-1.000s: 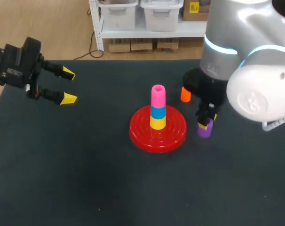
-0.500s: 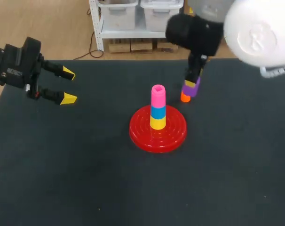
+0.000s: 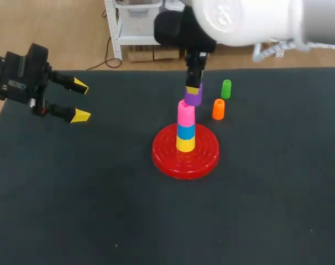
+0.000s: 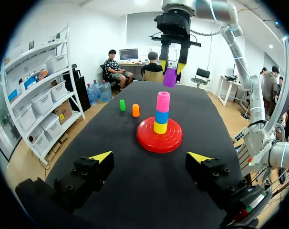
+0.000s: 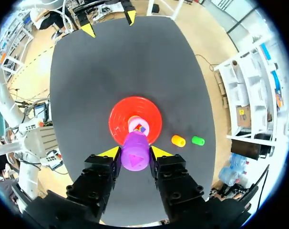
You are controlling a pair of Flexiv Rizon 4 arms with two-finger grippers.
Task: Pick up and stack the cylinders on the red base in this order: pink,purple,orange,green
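Here, centre frame, my right gripper clamps the purple cylinder above the pink cylinder; my left gripper, upper left, stands open.

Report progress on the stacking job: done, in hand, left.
Done: the pink plastic cylinder is stacked on the round red base. In hand: the right gripper is shut on the purple plastic cylinder, held above the pink one, not yet seated. Left: the orange plastic cylinder and green plastic cylinder stand on the table beside the base. The left gripper is open, off to the side.
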